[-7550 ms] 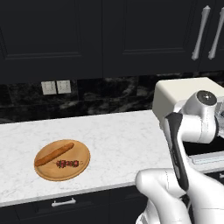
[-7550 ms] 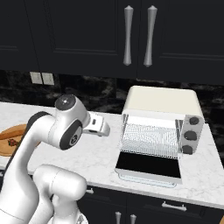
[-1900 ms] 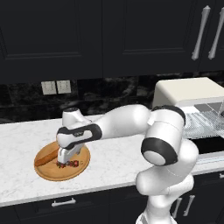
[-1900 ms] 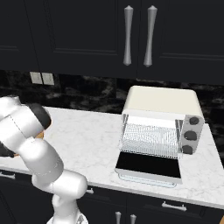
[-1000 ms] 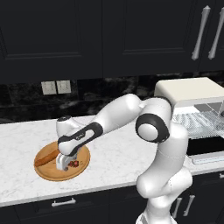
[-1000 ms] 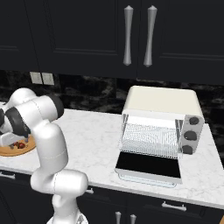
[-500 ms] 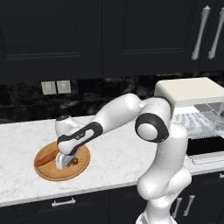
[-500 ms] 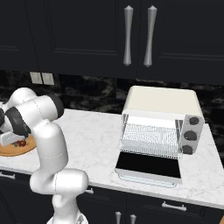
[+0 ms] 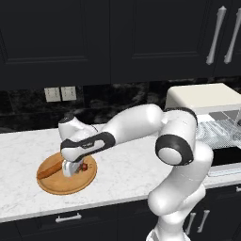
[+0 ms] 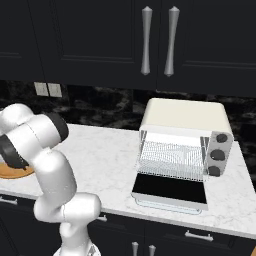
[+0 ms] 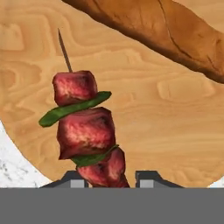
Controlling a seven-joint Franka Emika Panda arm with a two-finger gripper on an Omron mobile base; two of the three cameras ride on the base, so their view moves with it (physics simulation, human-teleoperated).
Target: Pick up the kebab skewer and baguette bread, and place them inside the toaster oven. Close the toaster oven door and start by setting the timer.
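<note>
1. Your gripper (image 11: 103,180) sits at the bottom centre of the hand view, its two fingertips on either side of the skewer's (image 11: 85,131) lowest meat chunk. The jaws look closed onto it, so read this as a grip on the skewer.

2. In the left base view the gripper (image 9: 71,168) is low on the board (image 9: 66,180) at the lower left of the frame, with the baguette (image 9: 50,171) just to its left, one end close to the fingers.

3. In the hand view the baguette (image 11: 162,30) runs across the upper right, apart from the skewer, with bare board (image 11: 157,127) between them.

4. The oven (image 10: 186,145) stands at centre right of the right base view, well apart from the board, its door (image 10: 171,189) folded down and the rack showing.

5. Risk: you hold the skewer by a chunk near its middle, not the stick. Either free end could swing or droop on the lift, or the chunk could slide on the stick.

6. Risk: a fast swing across the counter could shake it loose.

7. Risk: the pointed tip leads, so a low approach could catch the rack or door edge.
</note>
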